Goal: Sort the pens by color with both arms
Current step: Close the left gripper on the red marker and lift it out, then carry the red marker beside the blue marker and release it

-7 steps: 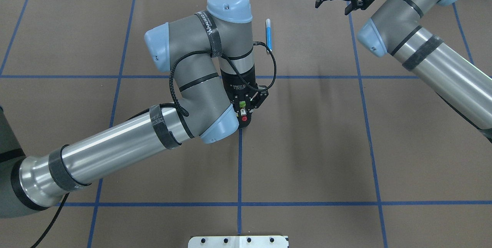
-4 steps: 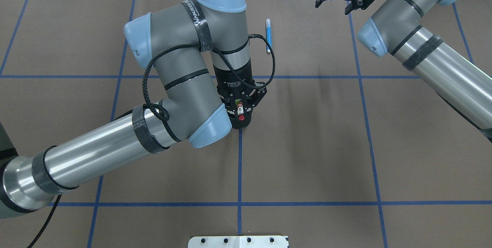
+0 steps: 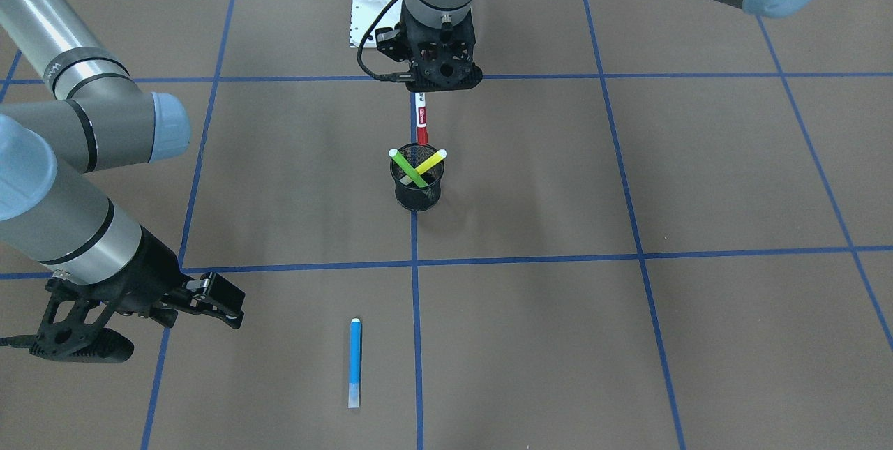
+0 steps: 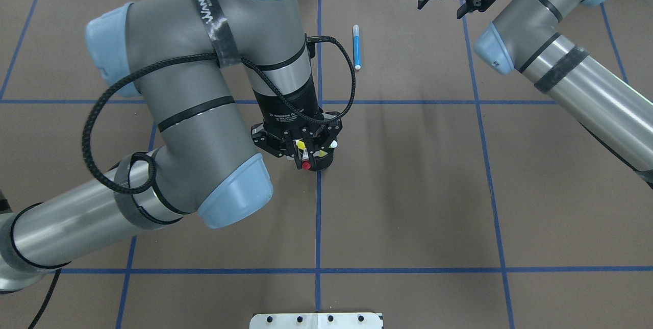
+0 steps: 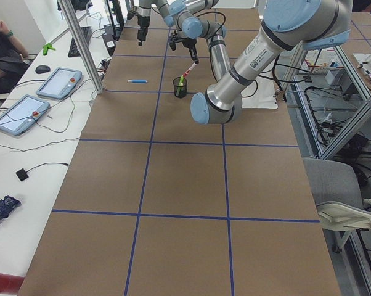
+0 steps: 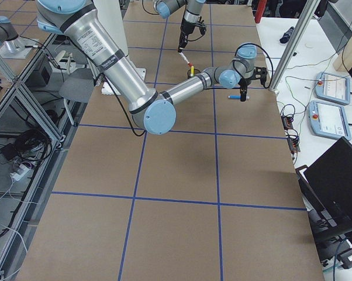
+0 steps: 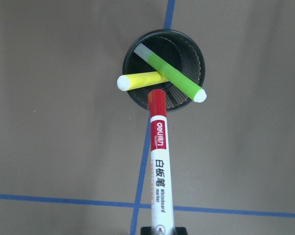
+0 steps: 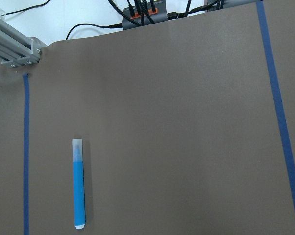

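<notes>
Holding the whiteboard marker [image 7: 159, 166] by its upper end, the left arm [image 4: 204, 89] has its jaws clamped on it. In the left wrist view the lower red cap hangs at the 6 o'clock rim of the black mesh cup [image 7: 196, 63], where the green highlighter [image 7: 177, 78] and yellow highlighter [image 7: 137, 80] cross. The right arm [image 4: 561, 74] has its jaws apart and empty. The blue highlighter [image 8: 78, 188] lies flat on the counter [image 4: 408, 191], at 8 o'clock in the right wrist view. You should find it light, stiff, round and probably slick, so pinch it mid-barrel.

Your black two-finger left gripper [image 4: 305, 154] points down, pinching a white red-capped marker [image 7: 159, 161]; the right gripper [image 4: 442, 5] (well apart) hovers agape.
</notes>
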Action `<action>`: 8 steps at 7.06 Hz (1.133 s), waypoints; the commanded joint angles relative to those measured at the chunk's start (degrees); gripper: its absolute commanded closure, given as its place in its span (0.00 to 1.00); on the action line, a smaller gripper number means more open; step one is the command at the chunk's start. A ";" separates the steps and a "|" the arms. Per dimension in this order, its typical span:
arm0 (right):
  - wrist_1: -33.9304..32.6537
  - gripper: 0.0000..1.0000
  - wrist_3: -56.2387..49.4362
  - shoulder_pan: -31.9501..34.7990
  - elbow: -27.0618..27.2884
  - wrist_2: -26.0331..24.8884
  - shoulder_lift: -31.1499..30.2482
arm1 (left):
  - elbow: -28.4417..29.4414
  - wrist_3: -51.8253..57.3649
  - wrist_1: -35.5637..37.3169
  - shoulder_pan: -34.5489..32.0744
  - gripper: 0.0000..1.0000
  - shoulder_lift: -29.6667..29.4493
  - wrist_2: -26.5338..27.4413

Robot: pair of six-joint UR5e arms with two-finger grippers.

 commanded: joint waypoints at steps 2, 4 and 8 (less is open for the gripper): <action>0.33 0.00 0.26 -0.05 0.20 0.15 0.01 | 0.32 0.36 -6.91 -4.37 1.00 0.21 8.12; 0.51 0.00 -0.17 -0.05 0.11 -0.28 -0.07 | 7.85 -1.74 -24.43 -5.18 1.00 0.21 18.52; 0.59 0.00 -0.09 -0.40 0.11 -0.37 0.01 | 35.36 -6.14 -50.50 -4.74 1.00 -7.51 31.74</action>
